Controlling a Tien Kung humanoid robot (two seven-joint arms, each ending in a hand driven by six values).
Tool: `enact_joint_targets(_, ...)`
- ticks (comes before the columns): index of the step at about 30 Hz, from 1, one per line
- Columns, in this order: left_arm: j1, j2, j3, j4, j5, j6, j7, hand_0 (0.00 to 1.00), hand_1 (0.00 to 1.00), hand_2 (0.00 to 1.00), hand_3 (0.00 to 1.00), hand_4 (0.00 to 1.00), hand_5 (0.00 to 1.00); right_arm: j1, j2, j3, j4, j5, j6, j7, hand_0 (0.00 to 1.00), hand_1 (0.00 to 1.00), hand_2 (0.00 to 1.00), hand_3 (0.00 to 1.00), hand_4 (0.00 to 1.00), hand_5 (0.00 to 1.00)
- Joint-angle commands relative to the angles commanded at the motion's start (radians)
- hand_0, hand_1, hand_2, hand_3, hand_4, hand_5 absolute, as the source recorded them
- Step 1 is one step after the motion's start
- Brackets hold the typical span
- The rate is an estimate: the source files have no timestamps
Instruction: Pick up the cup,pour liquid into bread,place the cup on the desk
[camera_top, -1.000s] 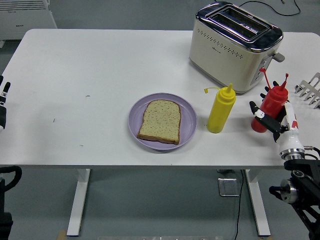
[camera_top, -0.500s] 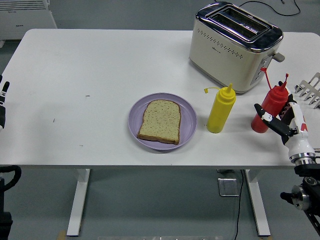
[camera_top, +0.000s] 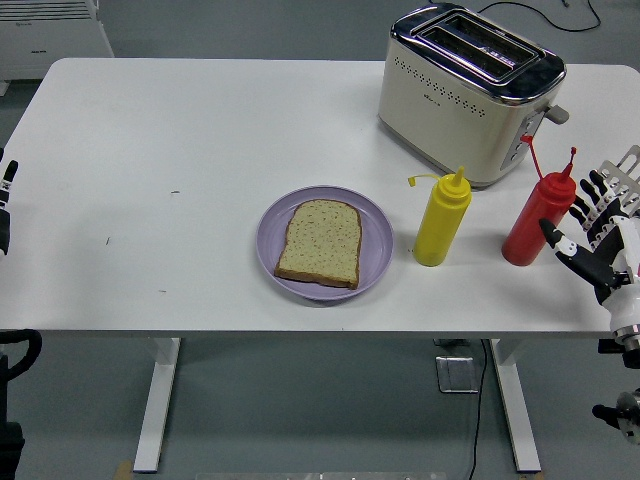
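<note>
A slice of brown bread (camera_top: 320, 242) lies on a purple plate (camera_top: 376, 240) near the table's front edge. To its right stands a yellow squeeze bottle (camera_top: 441, 219), and further right a red squeeze bottle (camera_top: 537, 217), both upright. My right hand (camera_top: 592, 235) is just right of the red bottle, apart from it, fingers spread and holding nothing. No cup shows in view. My left hand (camera_top: 6, 200) rests at the picture's left edge, only partly seen.
A cream and chrome toaster (camera_top: 466, 92) stands at the back right, behind the bottles. A metal rack (camera_top: 626, 170) pokes in at the right edge, behind my right hand.
My right hand has let go of the red bottle and drawn back to the right, its fingers opening. The red bottle stays standing on the table. The left arm has not moved.
</note>
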Motion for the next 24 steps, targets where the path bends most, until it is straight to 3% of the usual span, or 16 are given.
enact_joint_targets(7, -0.001, 0.001, 0.0, 0.0, 0.0, 0.0, 0.0, 0.834, 0.842, 0.855, 0.751, 0.664, 0.998, -0.046, -0.002, 0.076, 0.041, 0.095, 0.019, 0.02, 0.948, 0.917, 0.989, 0.998, 0.881, 0.229)
enact_joint_targets(8, -0.001, 0.001, 0.001, 0.0, 0.0, 0.0, 0.0, 0.833, 0.843, 0.855, 0.751, 0.664, 0.998, -0.049, -0.002, 0.086, 0.044, 0.128, 0.008, 0.037, 0.877, 0.84, 0.909, 0.97, 0.884, 0.265)
enact_joint_targets(13, -0.001, 0.001, 0.001, 0.0, 0.0, 0.0, 0.0, 0.833, 0.843, 0.855, 0.751, 0.664, 0.998, -0.049, 0.0, 0.117, 0.064, 0.326, -0.048, 0.122, 0.877, 0.84, 0.909, 0.97, 0.884, 0.265)
enact_joint_targets(14, -0.001, 0.001, 0.001, 0.0, 0.0, 0.0, 0.0, 0.833, 0.842, 0.854, 0.751, 0.663, 0.998, -0.047, 0.001, 0.126, 0.069, 0.365, -0.042, 0.127, 0.819, 0.765, 0.807, 0.846, 0.717, 0.422)
enact_joint_targets(19, -0.001, 0.0, 0.001, 0.001, 0.0, 0.0, 0.0, 0.833, 0.842, 0.854, 0.751, 0.663, 0.998, -0.031, 0.011, 0.174, 0.075, 0.564, 0.035, 0.066, 0.819, 0.765, 0.807, 0.846, 0.717, 0.422)
enact_joint_targets(20, -0.001, 0.0, 0.001, 0.001, 0.0, 0.0, 0.0, 0.833, 0.842, 0.854, 0.75, 0.662, 0.998, -0.027, 0.013, 0.182, 0.073, 0.597, 0.049, 0.053, 0.812, 0.76, 0.788, 0.829, 0.675, 0.55)
enact_joint_targets(24, 0.0, 0.0, 0.001, 0.001, 0.0, 0.0, 0.001, 0.833, 0.842, 0.854, 0.75, 0.662, 0.998, 0.008, 0.031, 0.234, 0.059, 0.664, 0.122, -0.045, 0.812, 0.76, 0.788, 0.829, 0.675, 0.55)
